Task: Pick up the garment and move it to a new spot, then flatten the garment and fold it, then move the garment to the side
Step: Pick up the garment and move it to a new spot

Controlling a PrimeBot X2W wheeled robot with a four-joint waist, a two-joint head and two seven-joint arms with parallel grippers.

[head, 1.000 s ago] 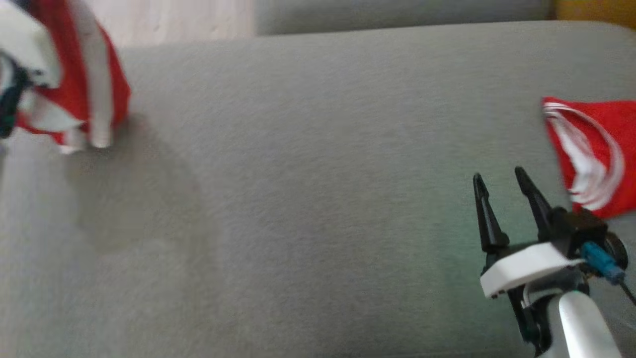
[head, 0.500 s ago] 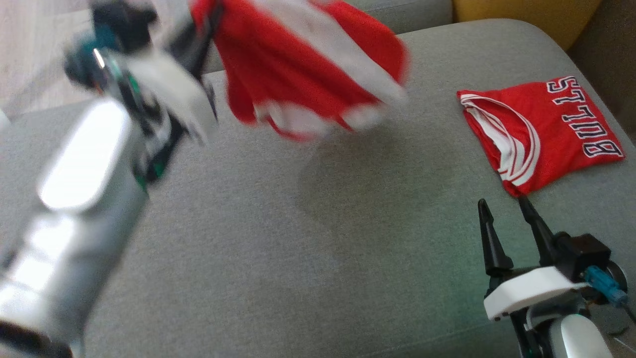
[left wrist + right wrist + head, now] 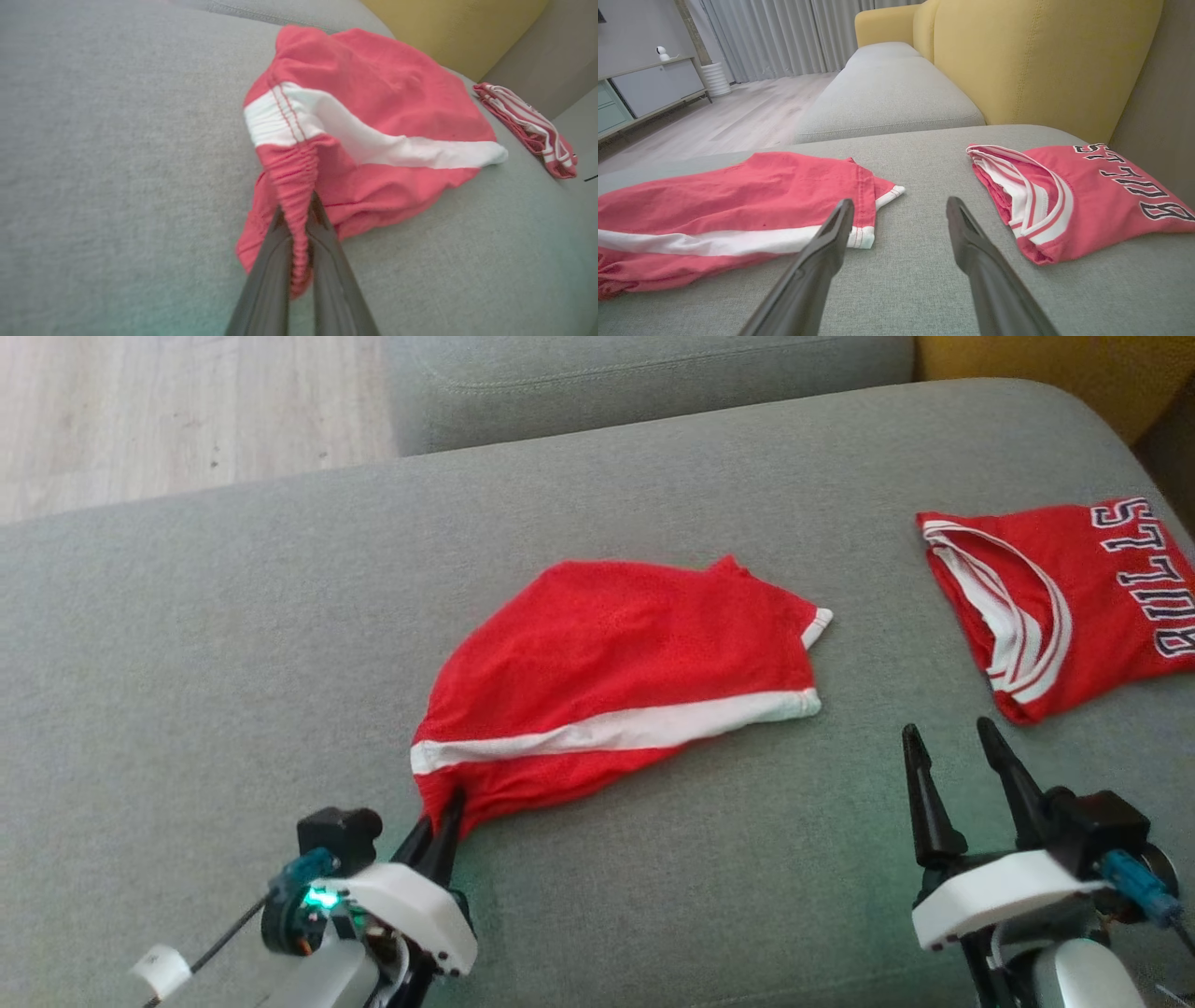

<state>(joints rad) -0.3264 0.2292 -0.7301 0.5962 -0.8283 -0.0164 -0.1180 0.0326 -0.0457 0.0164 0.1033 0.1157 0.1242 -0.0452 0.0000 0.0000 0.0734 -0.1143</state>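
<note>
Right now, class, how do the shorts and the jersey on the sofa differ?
The shorts lie rumpled mid-cushion; the jersey lies folded near the right edge. The left gripper pinches the shorts' waistband; nothing touches the jersey. The shorts bear one broad white stripe; the jersey has thin white trim and BULLS lettering. Both are red and white, on the grey sofa.

Red shorts lie rumpled on the grey sofa. The left gripper pinches their near corner, and the right gripper gapes near a folded jersey.
</note>
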